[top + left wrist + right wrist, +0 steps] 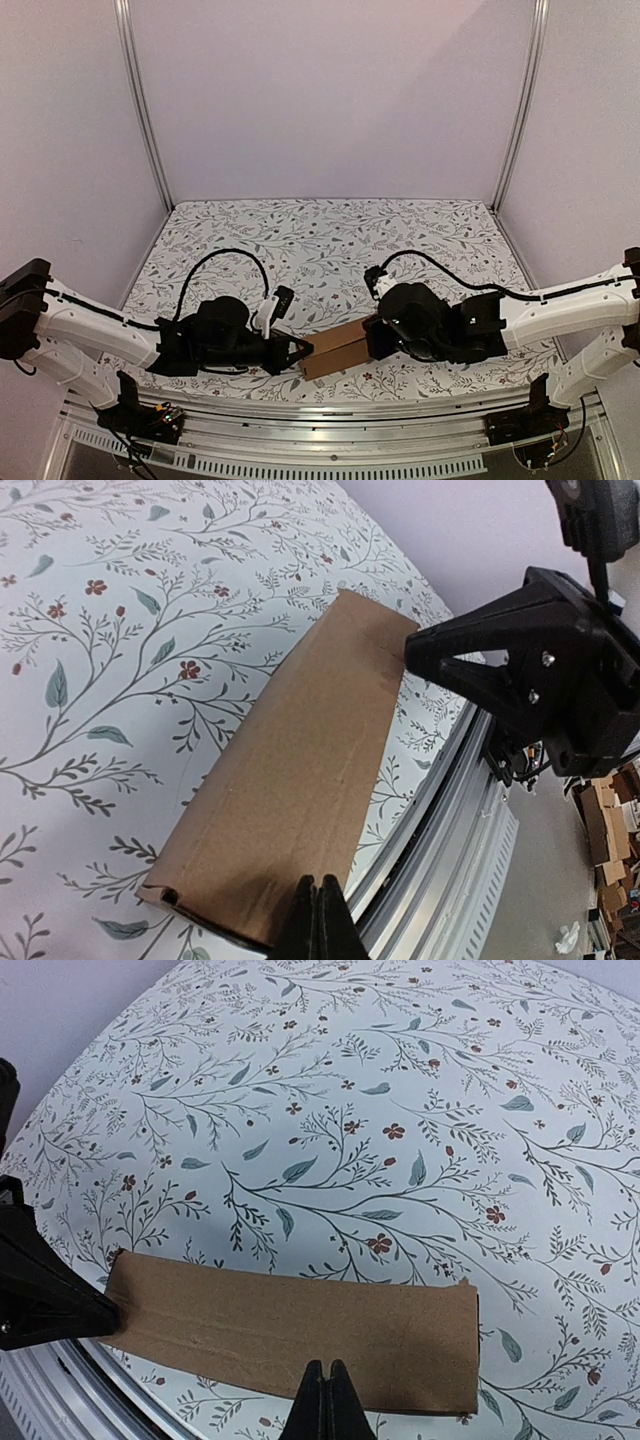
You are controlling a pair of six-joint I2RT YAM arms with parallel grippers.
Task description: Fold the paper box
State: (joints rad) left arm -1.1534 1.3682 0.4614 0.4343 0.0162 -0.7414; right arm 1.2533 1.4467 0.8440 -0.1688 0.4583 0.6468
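Floral-printed table cover point(330, 235) is seen under everything, with the aluminium front rail point(330, 418) along its near edge. Brown paper box point(338, 347) is standing up near that edge, just inside the rail, between the two arms. Its long axis is laid roughly left-right, slanted a little so the right end sits farther from the rail. From the top view it reads as a box with height, top and front faces both showing; in the left wrist view the box point(290, 780) is seen slightly bowed, with a rolled lip at the near end, so some fold is already present, but whether it is a half-opened sleeve or a nearly finished fold cannot be settled. Both arms are equally close, one at each end. Left gripper point(297, 351) is pressed in at the left end, and its fingers point(320, 920) are seen closed together at the box edge; whether cardboard is pinched between them cannot be told. Right gripper point(372, 338) meets the right end; its fingers point(325, 1400) are likewise closed tight at the long near edge of the box point(300, 1330), grasp not confirmable. Any further move would be worked along that long axis, from both ends.
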